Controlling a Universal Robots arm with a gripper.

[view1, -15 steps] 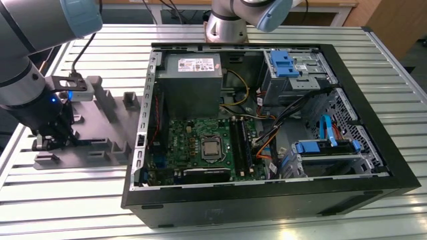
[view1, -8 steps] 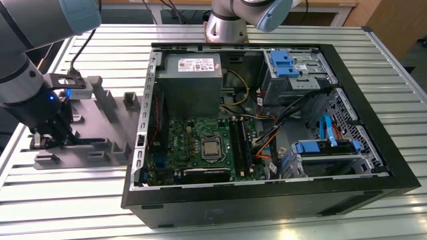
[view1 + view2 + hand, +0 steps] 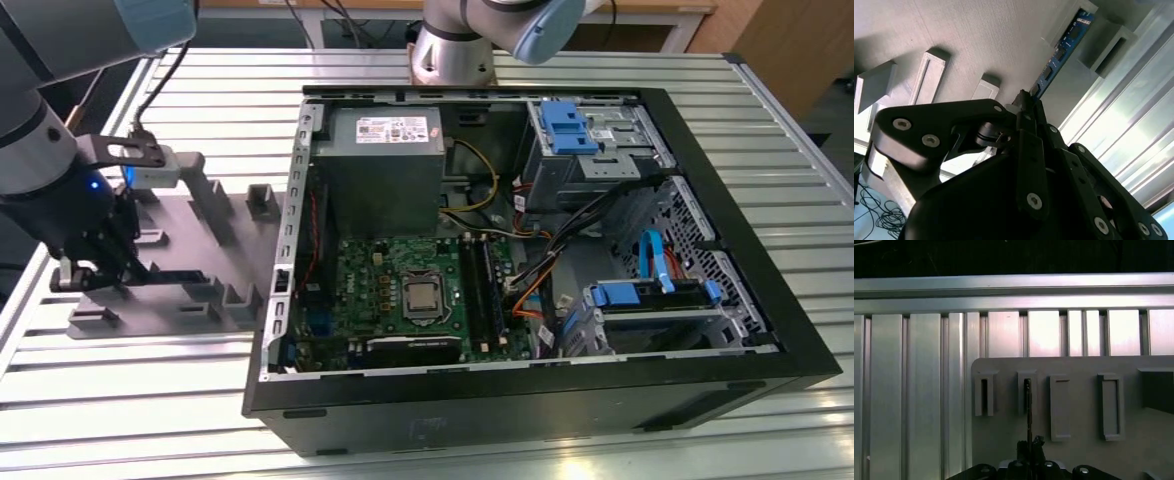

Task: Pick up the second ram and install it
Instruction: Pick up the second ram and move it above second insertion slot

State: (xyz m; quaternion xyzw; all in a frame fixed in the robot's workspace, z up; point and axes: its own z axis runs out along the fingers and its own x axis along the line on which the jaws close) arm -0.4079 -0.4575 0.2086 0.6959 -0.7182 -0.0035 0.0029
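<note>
My claw is clenched on one end of the second ram. In the second wrist view this is a slim, long stick of blue circuit board with a row of small dark chips down its face and a pale patch near its far end. In the first wrist view the second ram shows edge-on, a thin dark line running straight out from between my matte black fingers.

The stick stands on its edge over the grey tray, a flat plate of dull moulded plastic studded with upright blocks. These are rectangular and square-cornered, and some have a narrow slot. The far end of the board is just above the slot of one such block, while the near end is gripped at my fingertips. The board reaches away from the claw in line with it. The links of the claw are smooth black metal, jointed, with bright screw heads.

In the exterior view my claw hangs low over the tray at the exterior view's left, on a table of ribbed, shiny aluminium slats. It is well apart from the open black computer case and its green motherboard.
</note>
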